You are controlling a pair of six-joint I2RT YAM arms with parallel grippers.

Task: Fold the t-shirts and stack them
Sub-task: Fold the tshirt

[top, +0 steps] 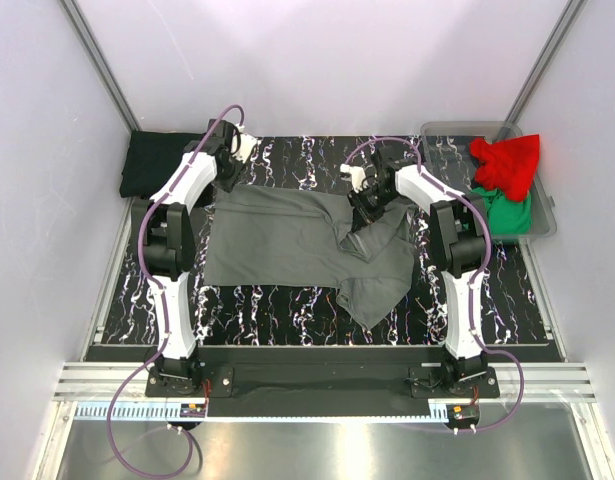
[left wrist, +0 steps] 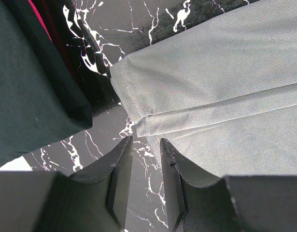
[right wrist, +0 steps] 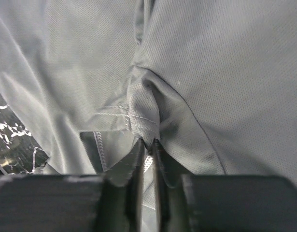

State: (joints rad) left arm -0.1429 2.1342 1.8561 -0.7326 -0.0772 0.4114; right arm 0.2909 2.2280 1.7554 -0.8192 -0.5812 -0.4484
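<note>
- Presently the left gripper point(left wrist: 146, 143), jaws slightly apart and empty, hangs beside the hem corner of the dark grey t-shirt point(top: 277, 235), which is spread mid-table; closing there could miss it.
- The right gripper point(right wrist: 147, 145) pinches a small bunched fold, which could slip out.

The grey t-shirt point(top: 287, 235) is matt knit cloth; the tabletop point(top: 272, 305) looks smooth, marbled.
</note>
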